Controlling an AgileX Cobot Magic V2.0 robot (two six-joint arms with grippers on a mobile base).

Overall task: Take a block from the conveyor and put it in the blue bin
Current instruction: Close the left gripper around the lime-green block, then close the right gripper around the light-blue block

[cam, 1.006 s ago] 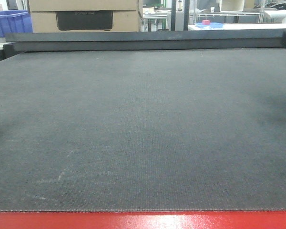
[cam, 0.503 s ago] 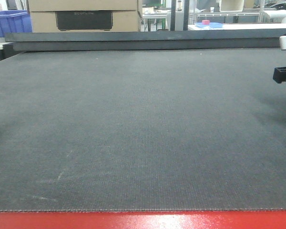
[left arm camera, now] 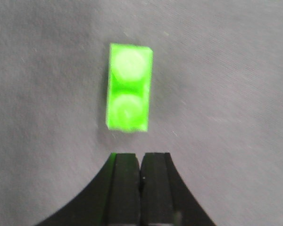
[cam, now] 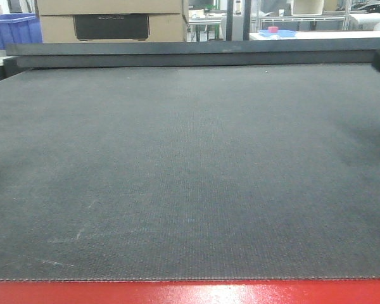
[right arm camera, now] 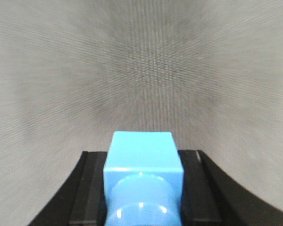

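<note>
Now the right gripper (right arm camera: 142, 154) points down over the bare belt (cam: 190, 158), jaws clamped on a blue block (right arm camera: 141, 179). It should keep the grip firm and carry the block level toward the blue bin (cam: 12, 28) at upper left of the front view. Meanwhile the left gripper (left arm camera: 141, 162) hangs with jaws pressed together, empty, just short of a green block (left arm camera: 128, 87) lying on the belt.

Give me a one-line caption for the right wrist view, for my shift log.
Right gripper clamps a light blue plastic studded block between black fingers, over the grey woven conveyor belt.
</note>
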